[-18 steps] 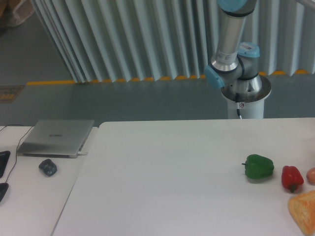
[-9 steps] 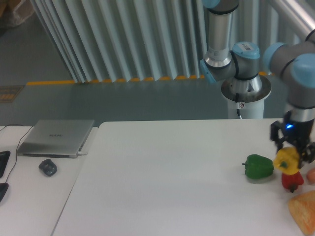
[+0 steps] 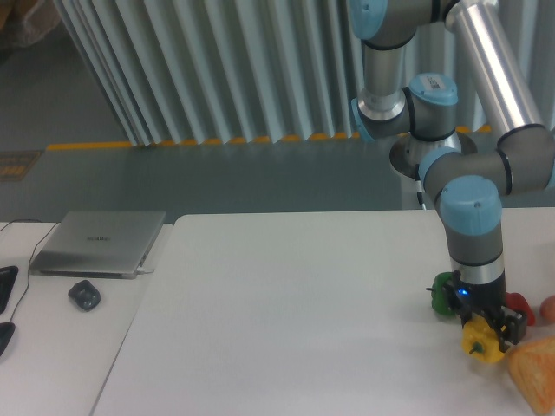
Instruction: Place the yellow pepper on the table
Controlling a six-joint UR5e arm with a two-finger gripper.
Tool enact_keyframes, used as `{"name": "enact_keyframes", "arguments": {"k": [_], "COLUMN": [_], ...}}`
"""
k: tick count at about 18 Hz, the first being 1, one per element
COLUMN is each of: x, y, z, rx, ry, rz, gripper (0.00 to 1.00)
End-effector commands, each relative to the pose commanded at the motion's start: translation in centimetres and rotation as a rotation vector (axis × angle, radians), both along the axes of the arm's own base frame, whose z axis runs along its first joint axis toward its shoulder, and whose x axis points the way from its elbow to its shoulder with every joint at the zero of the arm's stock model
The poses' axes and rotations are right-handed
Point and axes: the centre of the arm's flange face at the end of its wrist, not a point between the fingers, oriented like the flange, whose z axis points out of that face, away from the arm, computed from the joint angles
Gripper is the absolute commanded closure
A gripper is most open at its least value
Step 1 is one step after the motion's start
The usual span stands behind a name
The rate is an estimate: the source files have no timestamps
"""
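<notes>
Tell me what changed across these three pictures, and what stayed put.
The arm swung in from the right, its tool gripping the glossy yellow bell pepper, and carried it down and slightly left, toward the near edge of the white tabletop. It remains gripped. The arm now partly hides the green bell pepper and red bell pepper. The silver laptop is unmoved.

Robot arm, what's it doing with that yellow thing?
The robot arm's gripper is shut on a yellow pepper and has it low at the white table, near the right edge. A green pepper and a red pepper sit just behind it, partly hidden by the arm. Whether the yellow pepper already touches the table is hard to tell. A closed laptop lies on the desk to the left.
</notes>
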Motion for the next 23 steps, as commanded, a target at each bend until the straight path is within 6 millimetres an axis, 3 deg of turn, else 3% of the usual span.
{"name": "enact_keyframes", "arguments": {"k": [2, 8, 11, 13, 15, 17, 19, 23], "x": [0.1, -0.1, -2.3, -4.4, -7.4, -8.9, -9.6, -9.9], "y": [-0.1, -0.2, -1.8, -4.0, -9.5, -13.1, -14.4, -15.2], "z": [0.1, 2.5, 5.7, 7.9, 10.2, 12.5, 12.8, 12.4], "rx": [0.001, 0.032, 0.085, 0.141, 0.094, 0.046, 0.024, -0.016], "ry": [0.001, 0.024, 0.048, 0.021, -0.067, -0.049, -0.044, -0.070], "rz": [0.000, 0.002, 0.038, 0.044, -0.218, -0.488, -0.617, -0.680], "gripper": [0.00, 0.00, 0.00, 0.00, 0.00, 0.00, 0.00, 0.00]}}
